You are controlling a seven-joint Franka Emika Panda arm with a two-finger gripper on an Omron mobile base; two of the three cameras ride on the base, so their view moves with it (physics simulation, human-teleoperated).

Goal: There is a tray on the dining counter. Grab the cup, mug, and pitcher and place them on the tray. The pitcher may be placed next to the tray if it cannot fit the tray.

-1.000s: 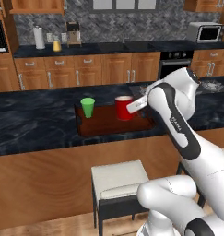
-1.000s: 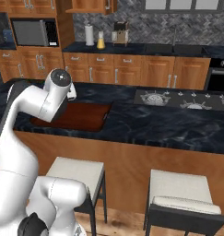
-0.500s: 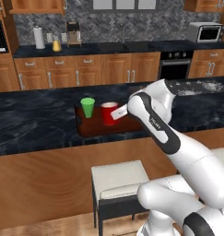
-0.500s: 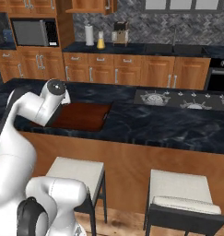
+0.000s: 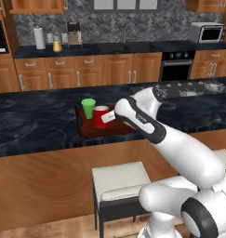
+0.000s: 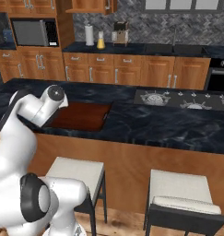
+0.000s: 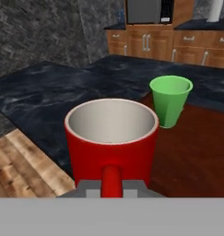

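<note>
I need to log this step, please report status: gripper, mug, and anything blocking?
Gripper shut on red mug handle, over tray. Green cup upright on tray, beside mug, apart. Pitcher on back counter, not fetched.

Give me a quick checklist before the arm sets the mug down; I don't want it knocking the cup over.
1. Mug held: ok, the fingers are shut on its handle.
2. Mug upright: ok, its rim looks level in the hand view.
3. Mug over the tray: ok in the left base view.
4. Cup standing on the tray: ok, upright.
5. Gap between mug and cup: cannot tell; they look close in the left base view, apart in the hand view.
6. Mug bottom touching the tray: cannot tell.
</note>
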